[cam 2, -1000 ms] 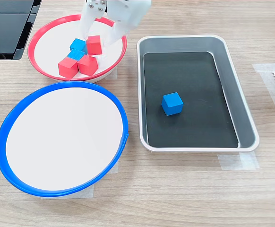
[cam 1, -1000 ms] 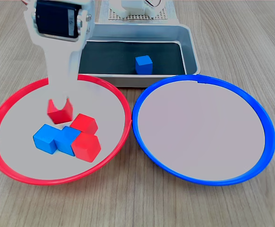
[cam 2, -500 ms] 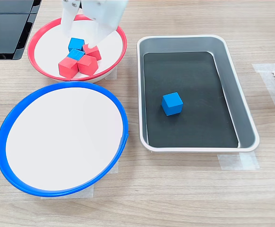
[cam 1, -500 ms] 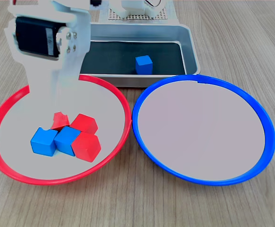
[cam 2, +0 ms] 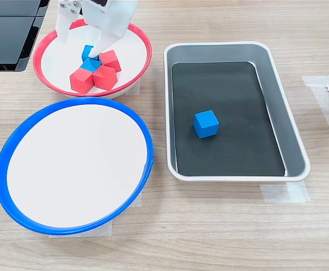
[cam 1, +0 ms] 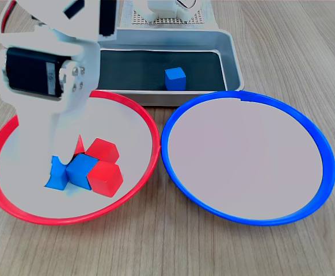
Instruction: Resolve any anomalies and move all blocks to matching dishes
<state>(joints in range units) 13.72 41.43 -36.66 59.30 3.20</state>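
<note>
The gripper (cam 2: 81, 44) has dropped from the red block, jaws spread, seemingly straddling a misplaced blue block (cam 1: 56, 175) in the red-rimmed dish (cam 1: 134, 109).

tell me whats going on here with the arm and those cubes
A white robot arm has its pincer open and lowered into the red dish, straddling a blue cube in the pile there. That dish holds three red cubes and two blue ones, so the blue ones are in the wrong place. The blue dish holds nothing. One more blue cube sits alone in the grey tray. Nothing is lifted at this moment.
</note>
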